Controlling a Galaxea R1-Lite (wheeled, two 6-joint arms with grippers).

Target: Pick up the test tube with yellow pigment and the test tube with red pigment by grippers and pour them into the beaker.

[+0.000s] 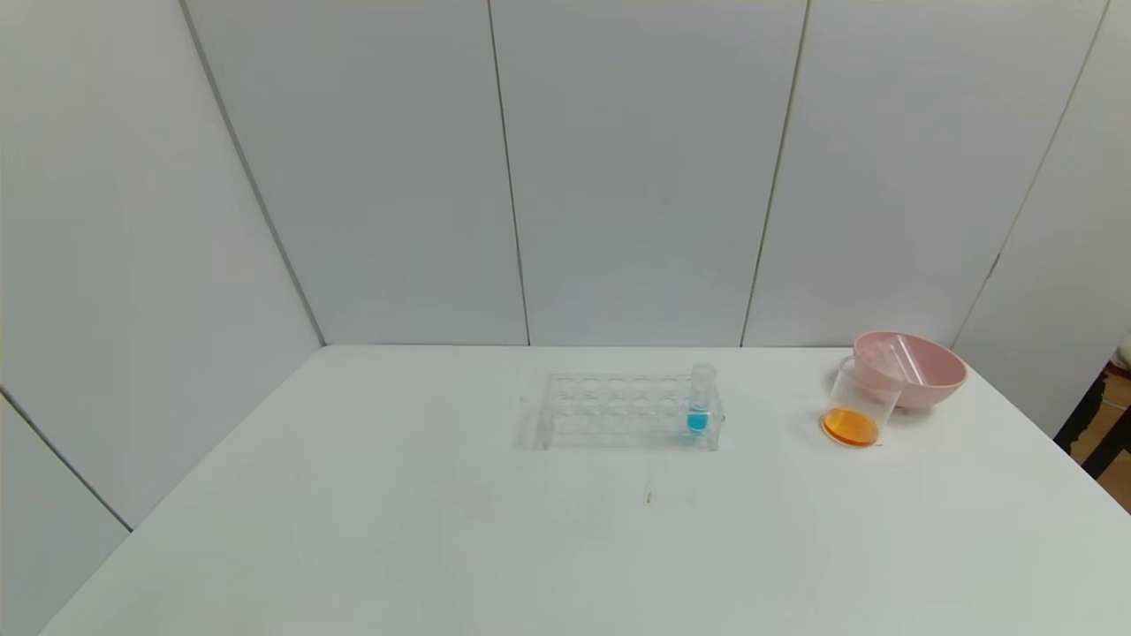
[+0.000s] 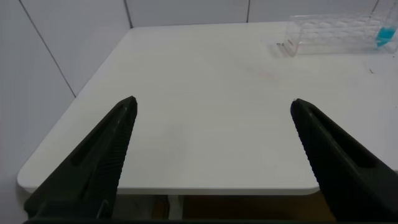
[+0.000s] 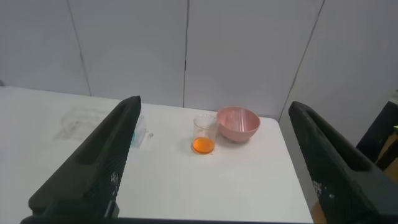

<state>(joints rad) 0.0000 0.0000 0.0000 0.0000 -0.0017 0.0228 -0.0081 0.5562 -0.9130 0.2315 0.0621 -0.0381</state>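
The clear beaker point(image 1: 855, 399) stands at the right of the white table with orange liquid at its bottom; it also shows in the right wrist view point(image 3: 204, 133). No tube with yellow or red liquid is in view. Clear tube shapes point(image 1: 907, 359) lie in the pink bowl point(image 1: 932, 387) just behind the beaker. Neither gripper shows in the head view. My left gripper point(image 2: 214, 102) is open and empty above the table's near left edge. My right gripper point(image 3: 214, 104) is open and empty, back from the table's front right, well short of the beaker.
A clear tube rack point(image 1: 610, 411) stands mid-table, with one blue-liquid tube point(image 1: 700, 402) upright at its right end. The rack also shows in the left wrist view point(image 2: 329, 34). The pink bowl shows in the right wrist view point(image 3: 239, 126). White wall panels close off the back and sides.
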